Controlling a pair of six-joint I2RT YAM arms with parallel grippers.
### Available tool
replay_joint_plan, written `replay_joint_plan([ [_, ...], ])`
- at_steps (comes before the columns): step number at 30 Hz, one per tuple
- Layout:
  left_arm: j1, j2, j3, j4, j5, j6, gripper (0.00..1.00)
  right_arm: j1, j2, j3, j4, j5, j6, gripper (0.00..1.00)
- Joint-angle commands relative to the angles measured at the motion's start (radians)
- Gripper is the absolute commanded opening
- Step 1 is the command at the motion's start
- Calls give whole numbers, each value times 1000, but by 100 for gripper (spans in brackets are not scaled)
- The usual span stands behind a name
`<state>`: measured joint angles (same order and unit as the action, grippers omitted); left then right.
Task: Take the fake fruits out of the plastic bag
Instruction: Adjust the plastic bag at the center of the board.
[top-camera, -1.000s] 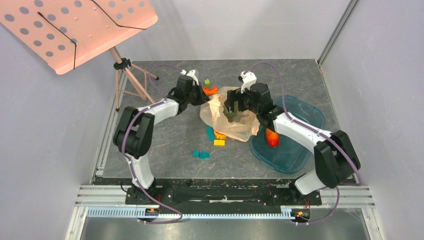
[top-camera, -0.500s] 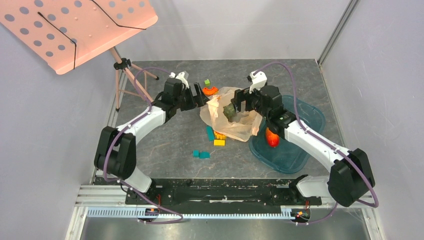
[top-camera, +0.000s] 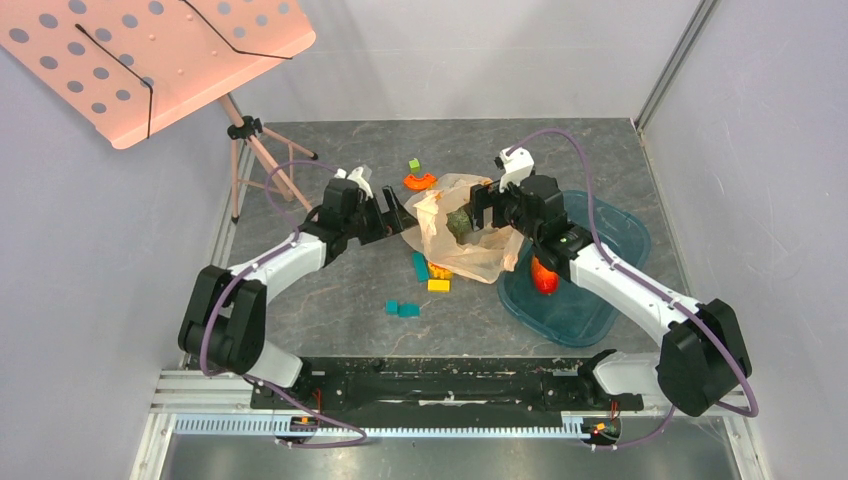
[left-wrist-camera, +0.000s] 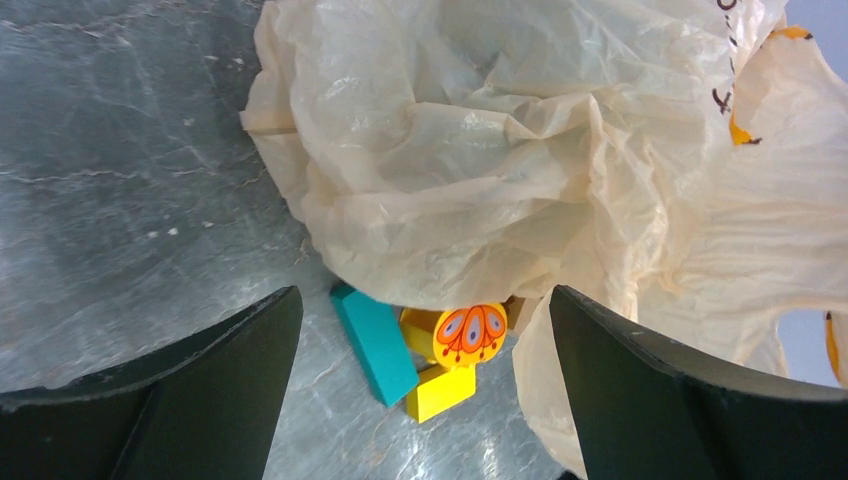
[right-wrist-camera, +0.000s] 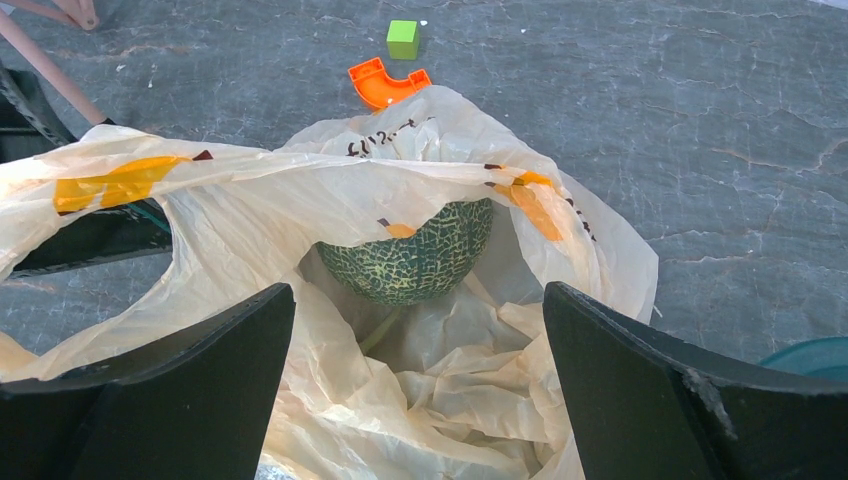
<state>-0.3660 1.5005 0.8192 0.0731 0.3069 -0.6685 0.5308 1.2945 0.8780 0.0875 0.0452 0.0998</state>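
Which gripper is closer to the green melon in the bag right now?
Right. The right gripper faces the green melon at the mouth of the bag; the left gripper sits outside its other side.

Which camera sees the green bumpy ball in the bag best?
The right wrist view. It looks straight into the open plastic bag, where the green ball sits large, its netted skin clear. The top view shows only a small dark spot inside. The left wrist view shows only crumpled bag.
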Motion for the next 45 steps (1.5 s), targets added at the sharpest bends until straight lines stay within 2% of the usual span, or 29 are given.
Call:
replay_joint_plan([
  [1, 2, 65, -26, 256, 82, -130, 100, 0, -28, -3, 10, -7, -6, 98],
  [6, 3, 148, -2, 389, 81, -177, 99, 0, -21, -8, 11, -26, -4, 98],
  [11, 4, 206, 21, 393, 56, -141, 87, 0, -19, -7, 8, -38, -2, 98],
  [19, 3, 253, 30, 416, 52, -96, 33, 1, -22, -6, 1, -42, -6, 98],
  [23, 3, 255, 43, 417, 61, -86, 2, 0, -31, -11, -6, -41, -13, 98],
  [28, 4, 195, 56, 374, 60, -60, 2, 0, -48, -23, -11, -38, -21, 98],
  [33, 3, 77, 101, 228, 29, 53, 2, 0, -75, -44, -13, -38, -19, 98],
  [37, 3, -13, 110, 195, 10, 111, 2, 1, -104, -81, -9, -42, -14, 98],
  [45, 3, -60, 223, 148, 157, 146, 2, 2, -150, -120, -8, -19, -14, 98],
])
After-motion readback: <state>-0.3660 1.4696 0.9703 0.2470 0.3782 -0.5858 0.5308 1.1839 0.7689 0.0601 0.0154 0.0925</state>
